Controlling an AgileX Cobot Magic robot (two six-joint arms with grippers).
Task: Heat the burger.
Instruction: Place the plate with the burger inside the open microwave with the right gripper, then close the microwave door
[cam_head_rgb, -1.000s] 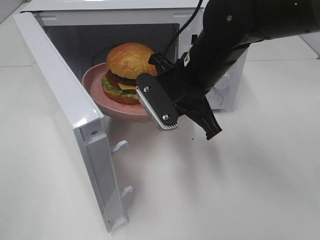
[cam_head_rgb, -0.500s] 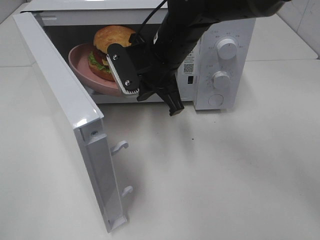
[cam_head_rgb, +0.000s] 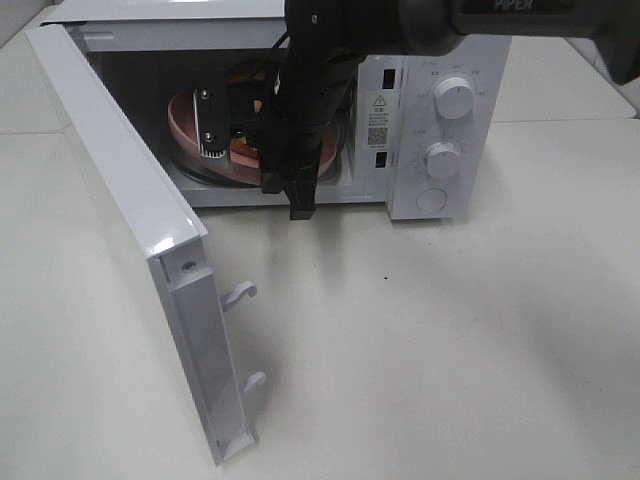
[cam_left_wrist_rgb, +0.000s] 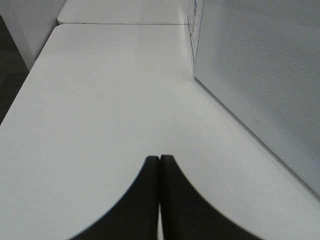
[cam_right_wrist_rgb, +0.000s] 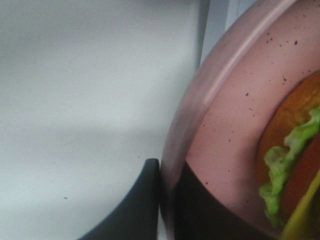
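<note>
Right gripper (cam_right_wrist_rgb: 167, 200) is clamped on the pink plate (cam_right_wrist_rgb: 225, 115) rim. The burger (cam_right_wrist_rgb: 295, 160) rides on the plate inside the microwave (cam_head_rgb: 440, 100), just past my fingertips. Left gripper (cam_left_wrist_rgb: 160, 195) is pinched empty outside the door (cam_head_rgb: 120, 180). Right arm's move: set down, release.

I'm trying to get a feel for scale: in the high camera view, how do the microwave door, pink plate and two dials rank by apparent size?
1. microwave door, though it is also nearest the camera
2. pink plate, partly hidden
3. upper dial and lower dial: they look alike, so no ranking
</note>
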